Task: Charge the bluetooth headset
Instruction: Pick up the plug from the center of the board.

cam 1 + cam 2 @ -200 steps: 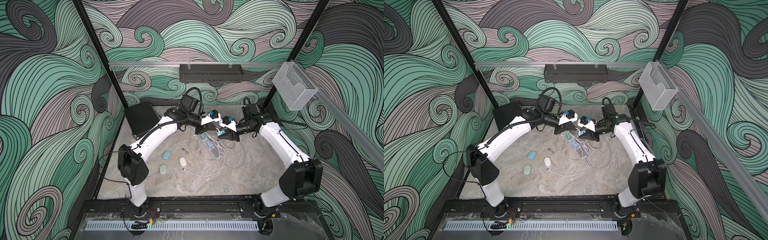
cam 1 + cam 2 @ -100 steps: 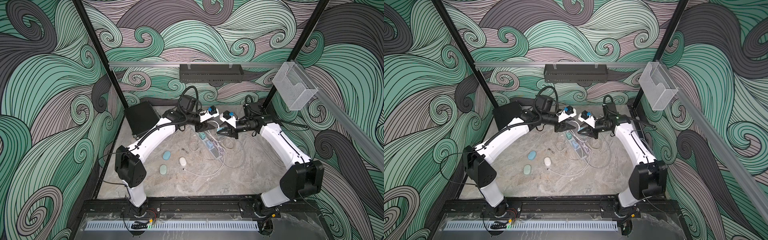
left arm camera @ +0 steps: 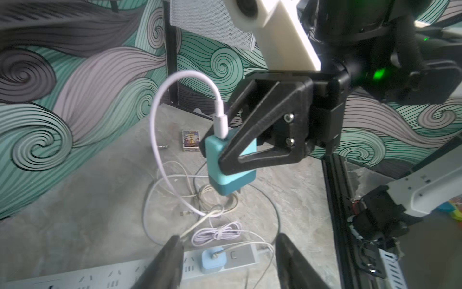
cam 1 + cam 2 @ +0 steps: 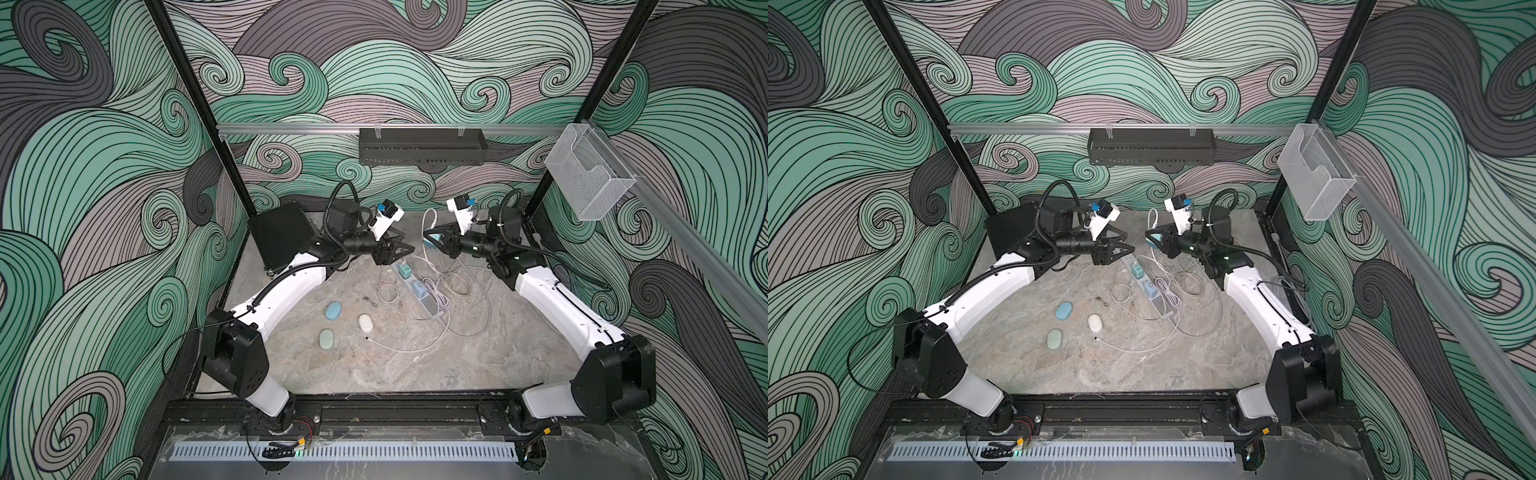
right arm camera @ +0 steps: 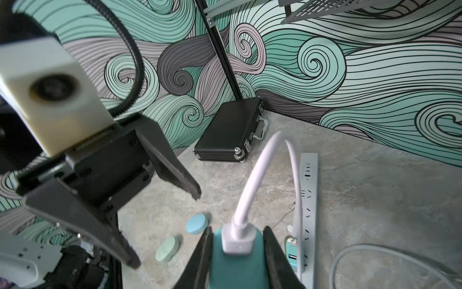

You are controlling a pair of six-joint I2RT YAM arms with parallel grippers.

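Three oval bluetooth headset cases lie on the table: blue (image 4: 333,310), green (image 4: 326,340) and white (image 4: 365,323). My right gripper (image 5: 237,230) is shut on a teal charger block (image 5: 235,270) with a white cable (image 5: 252,180) plugged into its top, held in the air above the far end of the white power strip (image 4: 432,307). In both top views the block (image 4: 1156,239) hangs at the back centre. My left gripper (image 3: 228,244) is open and empty, a short gap to the left of the block (image 3: 231,175). Two smaller chargers sit in the strip.
Loose white cables (image 4: 399,348) coil over and around the strip. A black briefcase (image 4: 280,237) lies flat in the back left corner. A black rack (image 4: 422,145) and a clear bin (image 4: 588,183) hang on the walls. A small card box (image 3: 191,140) lies by the far wall.
My left gripper went from shut to open and drew back to the left. The right gripper kept the teal charger and rose toward the back, so the two grippers separated.
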